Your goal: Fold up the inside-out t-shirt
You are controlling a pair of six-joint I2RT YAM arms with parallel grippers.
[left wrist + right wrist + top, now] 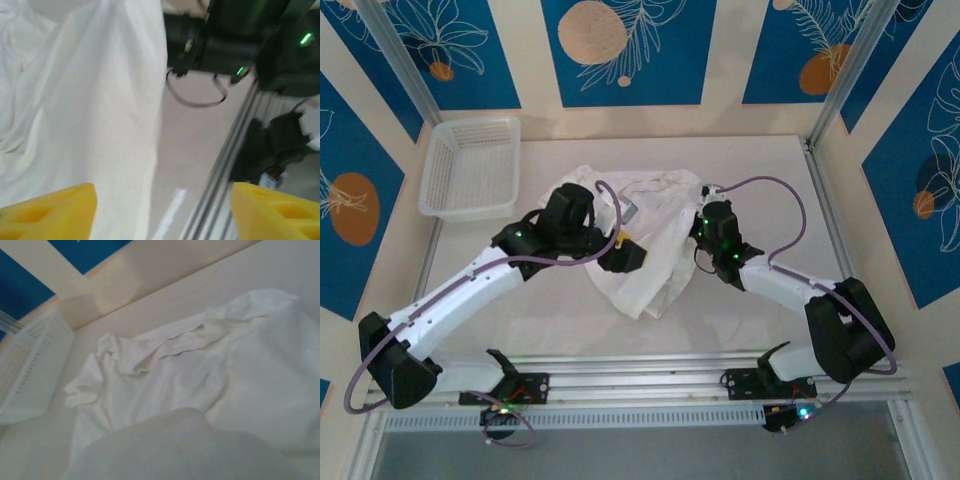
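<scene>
On the pale table, the plain white, wrinkly thin-cloth t-shirt lies crumpled between the arms — left gripper spread wide, holding nothing; right gripper closed on its bunched right edge.

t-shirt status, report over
Left gripper open above the t-shirt. Right gripper shut on its right edge. Shirt crumpled mid-table, not folded. Basket far left, apart from it.

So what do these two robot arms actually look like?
Both the left arm and right arm have white tube-like links joined by chunky black joints with small green lights. A greyish-purple cable loops along each. The left gripper has bright yellow, wedge-shaped fingers.
</scene>
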